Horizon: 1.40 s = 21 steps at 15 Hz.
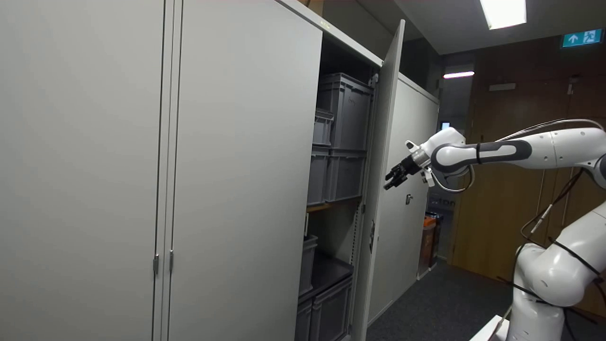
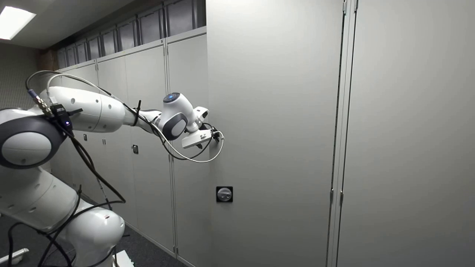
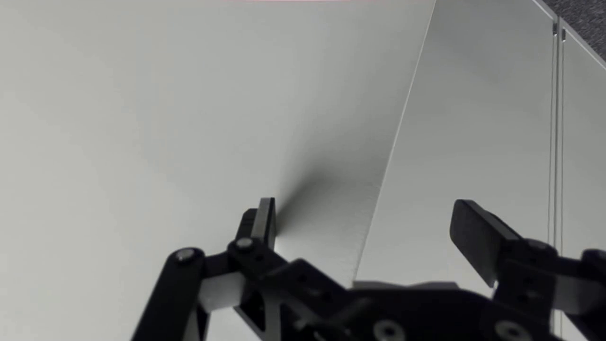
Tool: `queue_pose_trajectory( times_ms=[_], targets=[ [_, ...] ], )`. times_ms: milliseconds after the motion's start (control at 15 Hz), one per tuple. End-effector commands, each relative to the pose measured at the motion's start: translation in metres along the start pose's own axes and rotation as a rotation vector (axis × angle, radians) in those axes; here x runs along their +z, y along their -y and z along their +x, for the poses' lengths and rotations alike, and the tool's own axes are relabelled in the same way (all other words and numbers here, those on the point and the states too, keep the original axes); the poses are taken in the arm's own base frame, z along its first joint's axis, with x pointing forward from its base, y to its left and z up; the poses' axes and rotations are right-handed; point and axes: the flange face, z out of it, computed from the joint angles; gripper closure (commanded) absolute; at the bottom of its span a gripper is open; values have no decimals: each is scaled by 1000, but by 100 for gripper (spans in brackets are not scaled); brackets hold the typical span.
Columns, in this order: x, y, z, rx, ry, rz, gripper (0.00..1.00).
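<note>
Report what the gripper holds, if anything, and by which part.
Nothing is held: the gripper has its jaws open near the cabinet door, clamping no part.

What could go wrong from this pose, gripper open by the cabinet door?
1. One black finger sits close to the open cabinet door, contact unclear; a small move might scrape or swing it.
2. In the wrist view, the door edge shows between the parted jaws of the gripper; closing could shove the door.
3. In an exterior view, the white cable loops out loosely near the door and could snag.

Arrow [image 1: 573,39], runner [image 1: 590,37] on exit sign [image 1: 582,38]
</note>
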Motion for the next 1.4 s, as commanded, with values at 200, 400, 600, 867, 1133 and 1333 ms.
queue_pose_trajectory(
  times_ms=[200, 400, 600, 867, 1133, 1333],
  targets=[
    [12, -7, 31, -30, -23, 31, 0],
    [19, -6, 40, -41, -23, 49, 0],
    [26, -5, 48, -51, -21, 66, 0],
    [37, -5, 58, -61, -14, 87, 0],
    [50, -9, 67, -57, 5, 102, 0],
    [61, -11, 72, -51, 26, 120, 0]
  ],
)
